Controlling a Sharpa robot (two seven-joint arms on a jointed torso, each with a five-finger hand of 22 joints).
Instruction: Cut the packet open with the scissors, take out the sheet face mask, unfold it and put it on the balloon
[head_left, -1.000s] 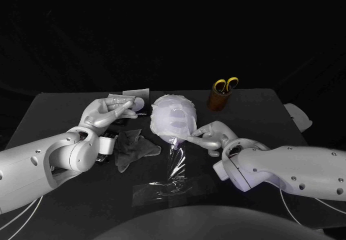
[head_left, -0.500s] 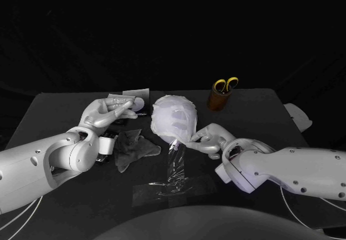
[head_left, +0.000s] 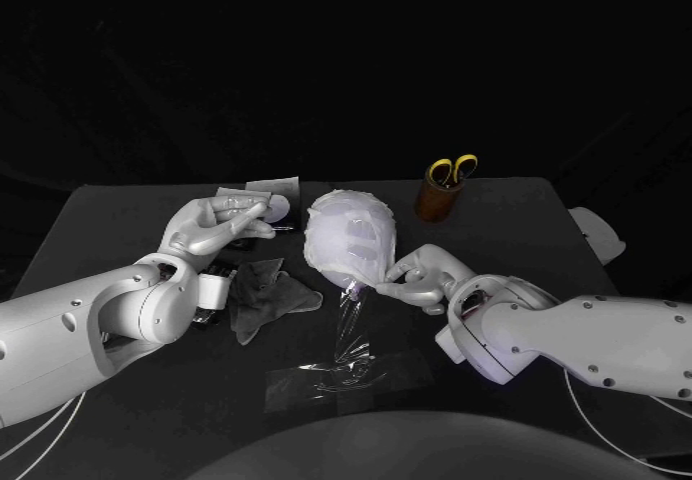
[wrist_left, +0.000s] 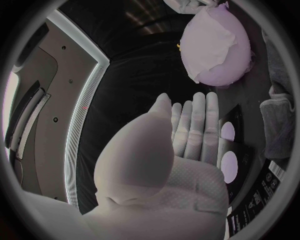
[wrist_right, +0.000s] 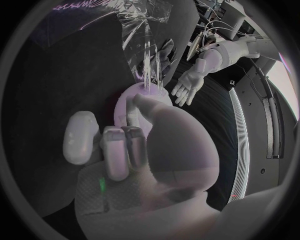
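The balloon (head_left: 351, 238) stands at the table's middle with the white sheet mask (wrist_left: 215, 42) laid over it. A clear film (head_left: 346, 335) hangs from the balloon's lower end down to the table. My right hand (head_left: 411, 280) sits at that lower end, fingers curled, pinching the lower edge of the mask. My left hand (head_left: 216, 222) is raised left of the balloon, open and holding nothing; its flat fingers (wrist_left: 190, 130) point toward the balloon. The cut packet (head_left: 263, 192) lies behind the left hand. The scissors (head_left: 454, 170) stand in a brown cup (head_left: 436, 202).
A dark crumpled cloth (head_left: 267, 295) lies left of the film. Flat dark cards with pale circles (wrist_left: 228, 152) lie under the left hand. The cup with the scissors stands just right of the balloon, near the table's far edge.
My right hand has kept its fingers curled in at the balloon's lower end, and the film has drawn narrower and higher. The left hand has stayed in place.
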